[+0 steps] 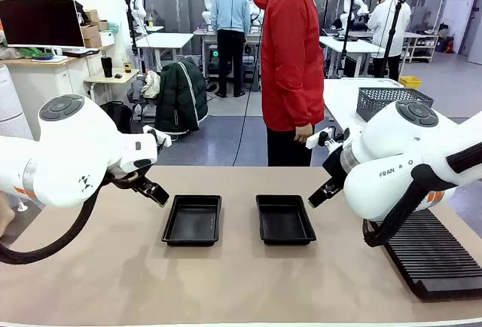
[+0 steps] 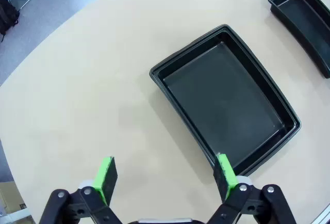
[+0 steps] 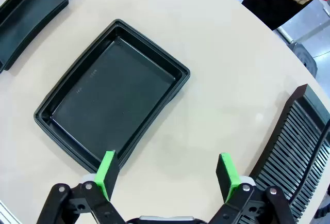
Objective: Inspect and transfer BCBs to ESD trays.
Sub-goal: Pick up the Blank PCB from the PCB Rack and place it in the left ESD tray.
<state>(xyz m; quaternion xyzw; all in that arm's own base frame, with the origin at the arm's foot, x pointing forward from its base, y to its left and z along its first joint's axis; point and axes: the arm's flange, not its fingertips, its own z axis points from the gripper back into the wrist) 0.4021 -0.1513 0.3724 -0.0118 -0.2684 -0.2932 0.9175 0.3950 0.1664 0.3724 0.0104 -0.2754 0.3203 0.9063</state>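
Left pincer (image 1: 154,191) hung w/ its fingers wide apart and held nothing, just beside the left tray (image 1: 193,221) on its outer side. In the wrist view one green pad stood over the tray's near rim. Right pincer (image 1: 319,192) was the same: fingers apart, empty, above the worktop (image 1: 226,297) between the right tray (image 1: 285,220) and the slotted rack (image 1: 440,263). Both ESD trays lay flat side by side near the middle, apart from each other, and their floors were bare.

What could go wrong, in my judgement:
- If the left pincer went straight down, the pad over the rim could catch it. The tray looked light and the worktop smooth, so it could slide or tip.
- The right arm was close to the rack, so a wide swing could knock it.
- A BCB is thin. If released tilted, it could rest on a rim instead of on the floor of the tray.
- The person (image 1: 290,48) in a red jacket stood at the far edge, so a hand-over could bring a hand near the fingers.

Surface: beige, plain, matte, w/ a straight far edge. Room: a big open lab w/ grey floor and white tables, a mesh basket (image 1: 392,101) on the table behind at right, a monitor (image 1: 39,22) at left, and other people farther off.
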